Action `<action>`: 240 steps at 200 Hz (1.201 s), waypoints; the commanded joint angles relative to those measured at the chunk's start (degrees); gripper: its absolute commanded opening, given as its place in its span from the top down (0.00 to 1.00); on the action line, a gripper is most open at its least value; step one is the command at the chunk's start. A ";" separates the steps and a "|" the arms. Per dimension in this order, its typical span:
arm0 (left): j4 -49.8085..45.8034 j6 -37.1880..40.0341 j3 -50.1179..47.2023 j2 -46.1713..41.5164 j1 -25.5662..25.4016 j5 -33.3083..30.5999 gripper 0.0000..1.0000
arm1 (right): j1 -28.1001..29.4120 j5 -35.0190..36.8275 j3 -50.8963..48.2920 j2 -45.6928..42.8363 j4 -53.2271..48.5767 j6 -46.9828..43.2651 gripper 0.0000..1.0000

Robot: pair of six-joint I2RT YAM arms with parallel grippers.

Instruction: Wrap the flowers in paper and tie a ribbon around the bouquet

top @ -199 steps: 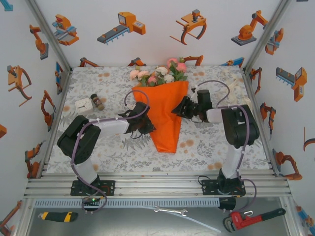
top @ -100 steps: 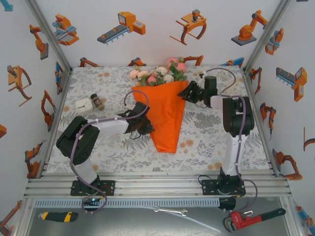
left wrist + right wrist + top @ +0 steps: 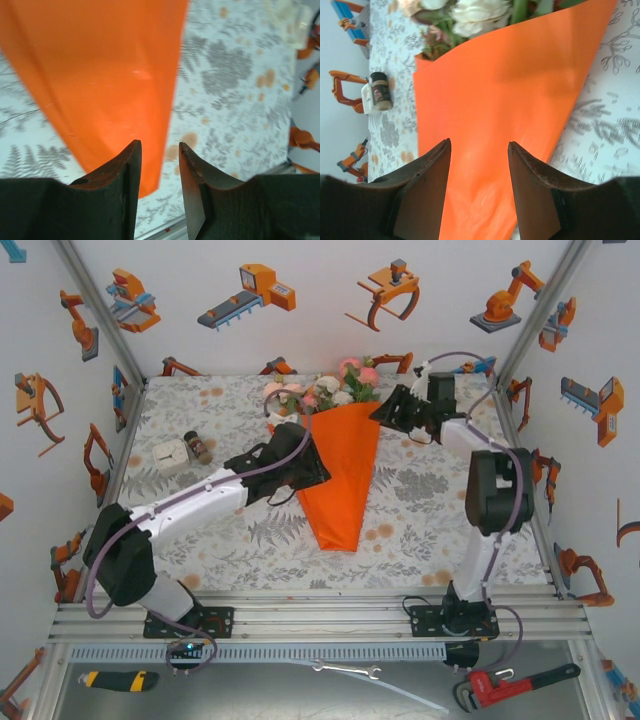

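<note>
- The left pincer (image 3: 316, 470) (image 3: 160, 152) stands partly open, with a modest gap between its dark, tapered fingers (image 3: 127, 170) and nothing gripped between them.
- In the top view it lies at the left edge of the paper (image 3: 340, 480); in the left wrist view the paper's narrow lower end (image 3: 100, 75) sits just beyond the fingertips. Whether they touch it cannot be told.
- The right pincer (image 3: 382, 412) (image 3: 479, 147) is spread wider and is empty. Its scuffed dark fingers (image 3: 427, 175) frame the paper (image 3: 510, 100) near the upper right corner.
- The paper is bright orange, smooth and thin. It is folded into a long cone with its point towards the arm bases, and it lies flat on the desk (image 3: 430, 510).
- The flowers (image 3: 325, 390) (image 3: 470, 10), pink and cream roses with green leaves, stick out of the cone's wide far end.
- The desk carries a white cloth printed with grey ferns and orange-brown blotches (image 3: 235, 75).
- A small dark-capped jar (image 3: 197, 447) (image 3: 380, 90) lies well to the left of the cone.
</note>
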 commanded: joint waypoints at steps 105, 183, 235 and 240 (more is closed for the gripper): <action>7.57 0.92 -0.46 21.71 -7.56 2.69 0.64 | 4.28 3.57 -21.33 -8.99 10.49 11.46 0.63; 11.40 -3.23 -8.72 20.13 -7.40 3.41 0.65 | 3.39 7.34 -3.53 11.96 9.99 15.24 0.84; 12.95 -3.79 -9.15 20.38 -7.33 5.59 0.65 | 0.88 8.44 12.68 23.98 4.93 15.71 0.82; 13.15 -3.93 -9.15 20.41 -7.24 5.77 0.65 | 0.70 8.60 14.52 25.36 4.48 15.77 0.82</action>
